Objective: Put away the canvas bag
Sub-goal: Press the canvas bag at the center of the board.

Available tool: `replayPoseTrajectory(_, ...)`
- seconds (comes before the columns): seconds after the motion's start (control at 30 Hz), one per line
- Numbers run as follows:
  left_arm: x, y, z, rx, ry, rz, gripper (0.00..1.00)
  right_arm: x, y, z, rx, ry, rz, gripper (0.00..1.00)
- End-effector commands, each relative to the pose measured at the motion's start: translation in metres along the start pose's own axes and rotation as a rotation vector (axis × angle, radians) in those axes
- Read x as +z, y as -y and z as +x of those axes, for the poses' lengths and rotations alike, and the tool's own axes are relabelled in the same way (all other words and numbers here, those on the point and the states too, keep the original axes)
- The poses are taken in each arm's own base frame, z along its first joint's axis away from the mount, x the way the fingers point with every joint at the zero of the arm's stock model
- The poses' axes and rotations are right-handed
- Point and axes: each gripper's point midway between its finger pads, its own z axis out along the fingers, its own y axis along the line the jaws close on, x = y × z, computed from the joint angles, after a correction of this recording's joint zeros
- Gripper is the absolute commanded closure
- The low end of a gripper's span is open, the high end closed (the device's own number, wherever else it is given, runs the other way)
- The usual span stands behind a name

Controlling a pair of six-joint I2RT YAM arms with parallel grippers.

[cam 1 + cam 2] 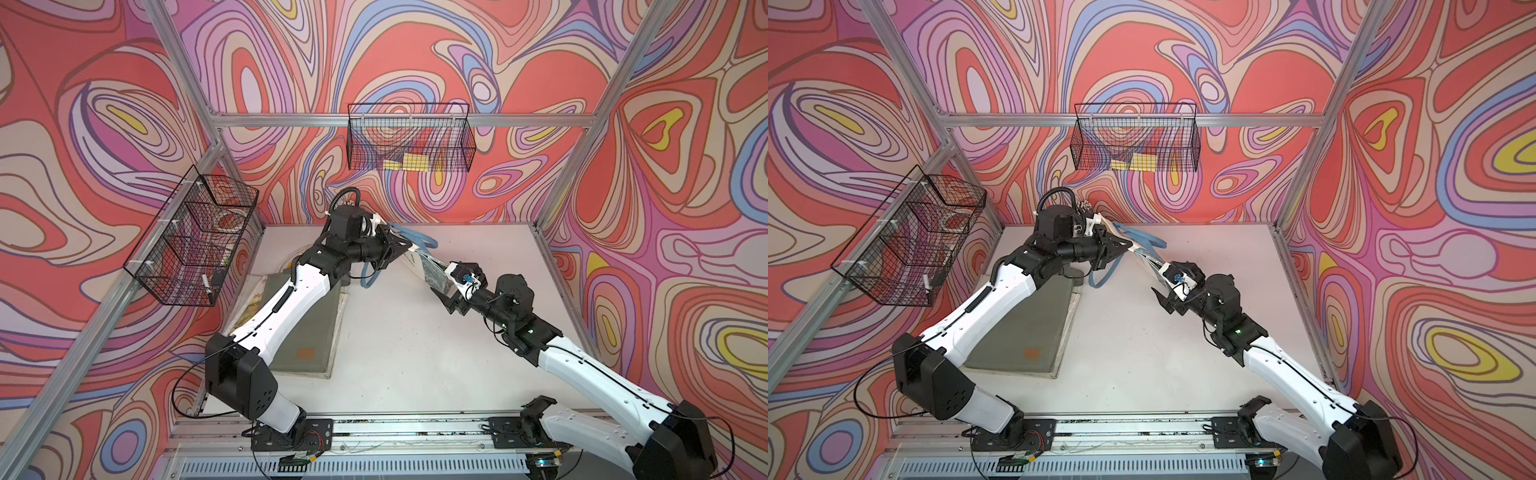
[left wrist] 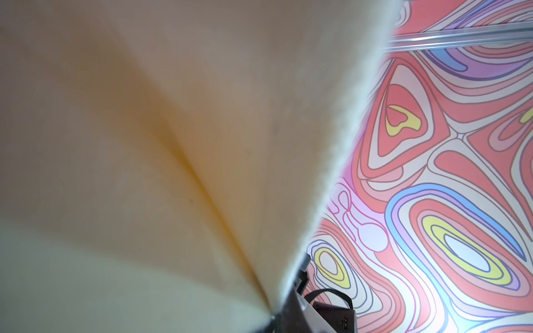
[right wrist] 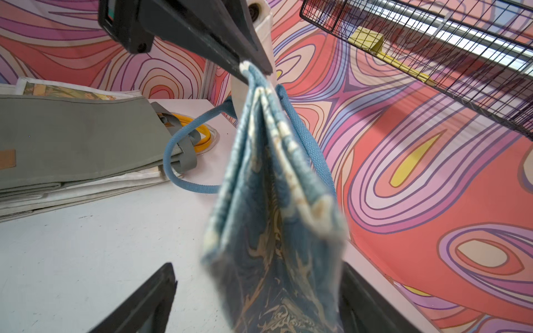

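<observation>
The canvas bag (image 3: 274, 216) is folded into a narrow bundle, blue with a tan marbled print and blue rope handles (image 3: 178, 150). It hangs above the table at the back middle in both top views (image 1: 432, 268) (image 1: 1152, 262). My left gripper (image 3: 253, 66) (image 1: 409, 249) (image 1: 1129, 245) is shut on its top edge. The bag's cream cloth (image 2: 173, 144) fills the left wrist view and hides those fingers. My right gripper (image 3: 259, 302) (image 1: 442, 286) (image 1: 1163, 286) is open, with one finger (image 3: 150, 299) on each side of the bag's lower end, not pinching it.
A stack of folded bags with a grey-green one on top (image 1: 299, 332) (image 3: 72, 138) lies on the table's left side. One wire basket (image 1: 409, 139) holding yellow items hangs on the back wall. Another wire basket (image 1: 191, 237) hangs on the left wall.
</observation>
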Motion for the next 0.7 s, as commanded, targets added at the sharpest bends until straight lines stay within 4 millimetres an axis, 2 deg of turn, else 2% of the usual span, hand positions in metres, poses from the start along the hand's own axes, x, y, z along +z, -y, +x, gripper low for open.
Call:
replayPoseTrajectory(0.0,-0.019,0.037,0.005,0.07,-0.018,0.122,1.0,0.006,0.006,-0.001,-0.005,0.043,0.047,0.13)
replayPoseTrajectory(0.27,-0.029,0.034,-0.002,0.061,-0.029,0.138,1.0,0.008,-0.005,0.017,0.022,0.055,0.035,0.29)
replayPoseTrajectory(0.4,-0.029,0.034,-0.001,0.06,-0.035,0.138,1.0,0.01,-0.012,0.023,0.04,0.06,0.009,0.59)
replayPoseTrajectory(0.5,-0.028,0.031,0.0,0.058,-0.041,0.132,1.0,0.014,-0.015,0.023,0.047,0.061,-0.01,0.71)
replayPoseTrajectory(0.6,-0.029,0.028,0.0,0.068,-0.033,0.115,1.0,0.016,-0.012,0.022,0.039,0.054,-0.001,0.89)
replayPoseTrajectory(0.67,-0.031,0.027,0.0,0.11,-0.025,0.095,0.85,0.016,-0.009,0.019,0.033,0.048,0.007,0.99)
